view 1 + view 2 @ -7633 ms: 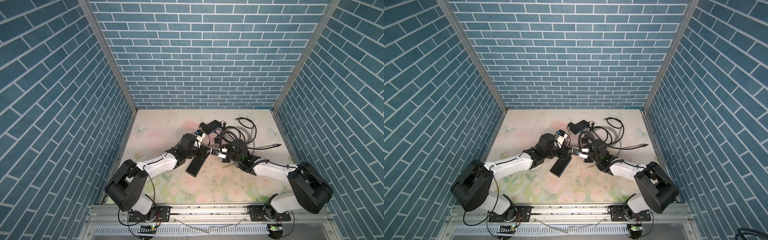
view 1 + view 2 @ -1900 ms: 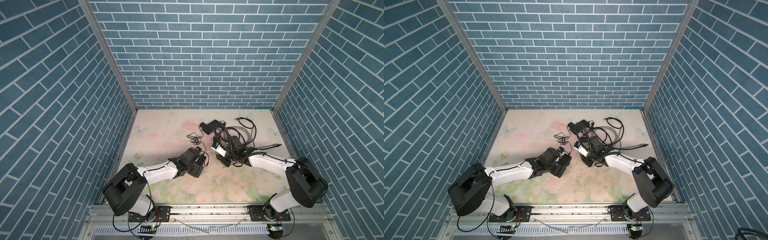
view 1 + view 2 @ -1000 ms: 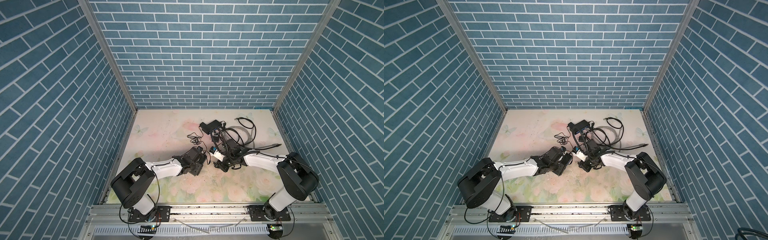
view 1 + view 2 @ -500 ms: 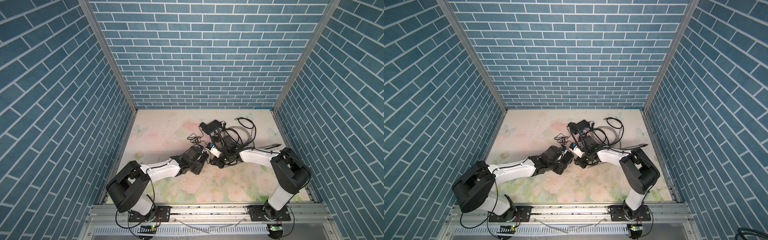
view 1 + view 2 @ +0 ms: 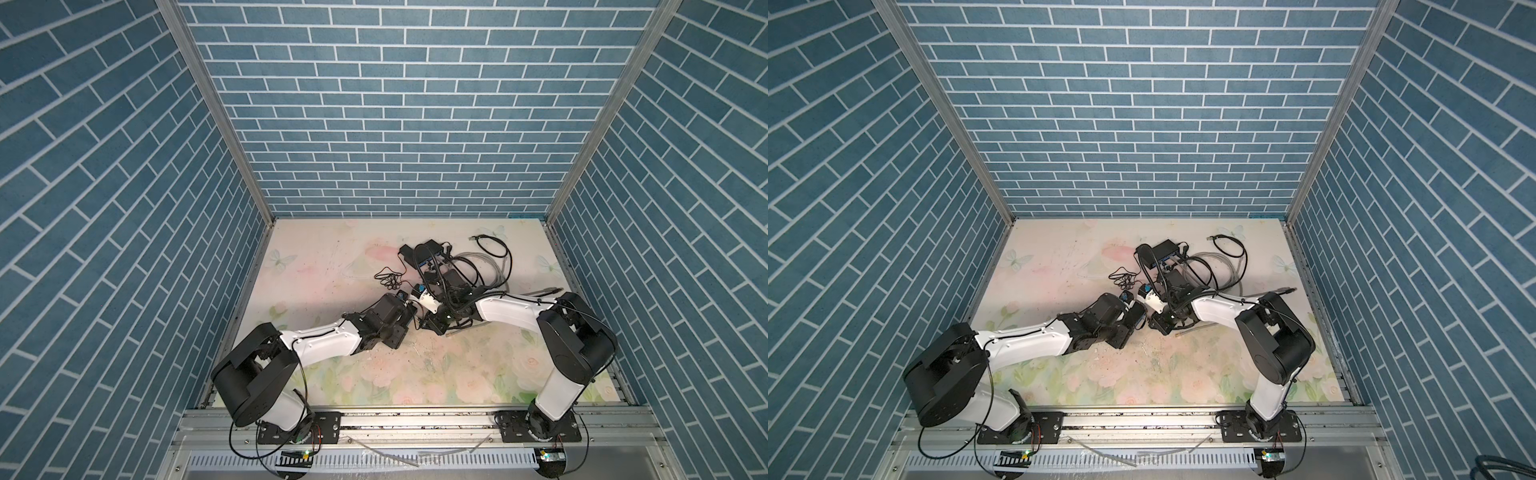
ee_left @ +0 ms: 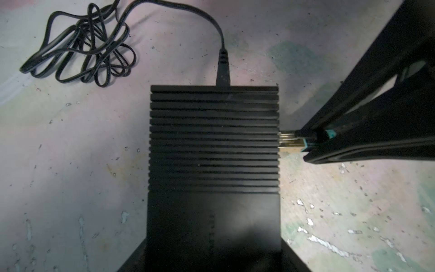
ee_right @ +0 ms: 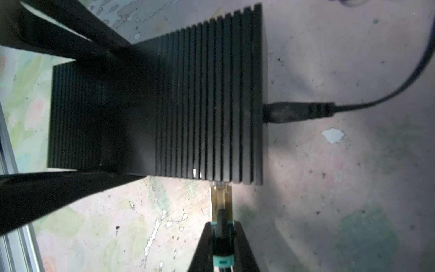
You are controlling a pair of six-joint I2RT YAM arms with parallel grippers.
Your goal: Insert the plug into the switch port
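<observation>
Enclosing the cell on three sides, blue brick-pattern walls (image 5: 374,104) meet at bare metal posts (image 5: 216,116) in the back corners. The table (image 5: 324,257) carries a pale floral print of pinks and greens with butterflies. Close up it is worn: scratched, speckled with dark marks, and chipped to white flecks in places. A metal rail (image 5: 415,424) along the near edge bears the bases of both arms.

In both top views the left arm (image 5: 324,345) and the right arm (image 5: 1217,311) reach in low and meet at about mid-table. The switch (image 6: 213,141), a black ribbed block, is held up off the table there, tilted. The left gripper (image 7: 136,110) grasps it across its width, one finger along each long side. A black lead (image 6: 222,68) is plugged into the switch's end, and its slack lies on the table in a loose tangle.

The right gripper (image 7: 222,226) is clenched on the plug (image 7: 220,200), gripping it at its teal boot. The clear body of the plug points straight at a long side of the switch, and its tip touches that side. Whether it sits inside a port cannot be told.

Towards the back wall lies a second black box (image 5: 419,252) with blue ports. Loose black and clear cables (image 5: 494,253) loop just beside it, well apart from the side walls.
</observation>
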